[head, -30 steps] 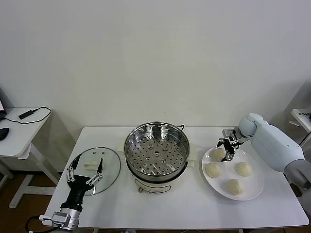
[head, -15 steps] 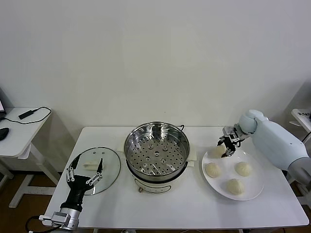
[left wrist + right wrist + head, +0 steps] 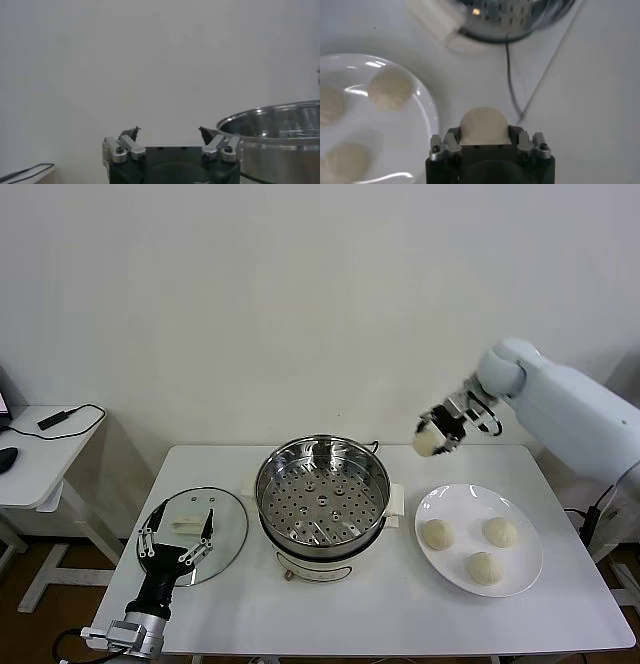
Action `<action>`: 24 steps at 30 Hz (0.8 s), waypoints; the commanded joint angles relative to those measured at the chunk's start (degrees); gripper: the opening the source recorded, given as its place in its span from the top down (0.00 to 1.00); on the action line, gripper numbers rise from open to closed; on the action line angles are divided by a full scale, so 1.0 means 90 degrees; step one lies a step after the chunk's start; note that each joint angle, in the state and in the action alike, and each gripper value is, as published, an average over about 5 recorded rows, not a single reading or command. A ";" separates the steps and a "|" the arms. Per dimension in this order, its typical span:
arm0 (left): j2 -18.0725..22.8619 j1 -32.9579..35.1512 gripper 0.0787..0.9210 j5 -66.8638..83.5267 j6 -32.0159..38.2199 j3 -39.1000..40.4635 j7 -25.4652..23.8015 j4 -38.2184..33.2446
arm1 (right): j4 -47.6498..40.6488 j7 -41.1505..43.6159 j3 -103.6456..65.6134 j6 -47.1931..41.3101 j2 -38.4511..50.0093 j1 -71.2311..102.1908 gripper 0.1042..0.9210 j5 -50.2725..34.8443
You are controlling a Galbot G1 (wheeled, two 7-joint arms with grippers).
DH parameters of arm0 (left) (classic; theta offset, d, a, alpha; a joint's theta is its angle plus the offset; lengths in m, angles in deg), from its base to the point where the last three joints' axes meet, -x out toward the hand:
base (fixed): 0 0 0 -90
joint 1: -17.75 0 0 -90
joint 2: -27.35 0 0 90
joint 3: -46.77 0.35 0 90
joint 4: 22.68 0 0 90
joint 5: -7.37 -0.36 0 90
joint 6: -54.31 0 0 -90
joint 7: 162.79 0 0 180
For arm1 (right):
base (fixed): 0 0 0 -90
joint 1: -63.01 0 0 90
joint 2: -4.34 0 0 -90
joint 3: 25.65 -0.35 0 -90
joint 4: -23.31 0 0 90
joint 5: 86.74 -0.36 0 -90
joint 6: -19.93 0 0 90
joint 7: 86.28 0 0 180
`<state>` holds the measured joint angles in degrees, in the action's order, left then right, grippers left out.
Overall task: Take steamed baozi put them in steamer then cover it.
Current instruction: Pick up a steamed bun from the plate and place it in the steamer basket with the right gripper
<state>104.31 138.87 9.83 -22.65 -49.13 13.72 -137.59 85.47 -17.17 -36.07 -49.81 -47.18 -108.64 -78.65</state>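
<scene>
Head view, left to right: left gripper point(image 3: 175, 536) spread wide, idle over the round clear glass cover point(image 3: 196, 535). Beside it, the shiny steel steamer point(image 3: 322, 496), its perforated tray apparently bare. Right gripper point(image 3: 443, 430), raised between steamer and flat white plate point(image 3: 520, 576), clamps one cream steamed baozi point(image 3: 428, 442); three remain plated below it.

1. Four baozi: three on the plate point(image 3: 520, 579) near the desk's point(image 3: 350, 609) right edge, one baozi point(image 3: 428, 442) in my right pincer point(image 3: 440, 434).
2. One steamer point(image 3: 322, 494), mid-desk.
3. One cover point(image 3: 205, 529), near the left edge.
4. One plate.
</scene>
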 commanded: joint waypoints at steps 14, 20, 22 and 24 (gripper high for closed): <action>-0.0010 0.0013 0.12 -0.0015 0.0022 0.0071 0.0027 -0.0032 | 0.0681 0.0152 0.1213 0.1340 -0.2142 -0.0565 0.38 0.0417; -0.0020 0.0022 0.12 -0.0009 0.0035 0.0084 0.0025 -0.0047 | 0.0247 -0.0017 0.1219 0.1236 -0.2377 -0.0168 0.37 0.0856; -0.0014 0.0032 0.12 -0.0010 0.0040 0.0102 0.0025 -0.0053 | 0.0160 -0.0042 0.1199 0.1225 -0.2410 -0.0080 0.37 0.0955; -0.0010 0.0036 0.12 -0.0010 0.0047 0.0110 0.0026 -0.0059 | 0.0089 -0.0061 0.1171 0.1228 -0.2446 -0.0017 0.37 0.1060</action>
<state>104.21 139.11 9.73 -22.35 -48.35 13.96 -138.07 88.57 -16.99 -26.64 -39.55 -65.35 -111.40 -73.22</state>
